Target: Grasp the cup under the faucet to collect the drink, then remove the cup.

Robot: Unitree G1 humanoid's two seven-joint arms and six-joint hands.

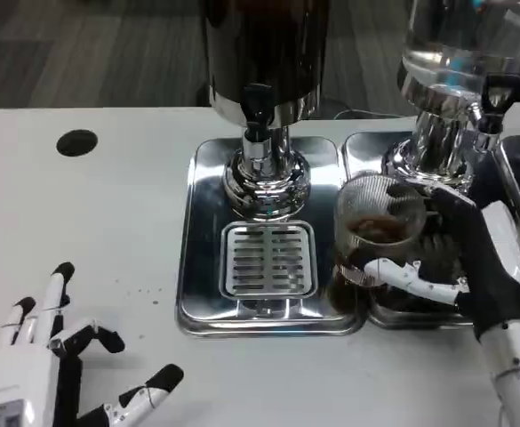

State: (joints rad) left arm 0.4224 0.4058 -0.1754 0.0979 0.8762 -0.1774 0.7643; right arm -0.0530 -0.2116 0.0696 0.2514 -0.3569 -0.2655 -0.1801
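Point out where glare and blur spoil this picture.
Head view: bright glare streaks the steel drip tray and the chrome base of the middle dispenser; the clear cup held by the right robot hand looks soft and smeared; the left robot hand is sharper, and the top of the frame is dark.

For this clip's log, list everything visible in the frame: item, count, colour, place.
table: one, white, across the frame
round hole: one, black, in the table at far left
dark dispenser: one, chrome base, black faucet, top centre
clear dispenser: one, chrome base, black faucet, top right
drip tray: one, silver, with slotted grate, under the dark dispenser
second tray: one, silver, under the clear dispenser
cup: one, clear, brown drink inside, between the trays
left hand: white and black, fingers spread, bottom left, holding nothing
right hand: white and black, gripping the cup
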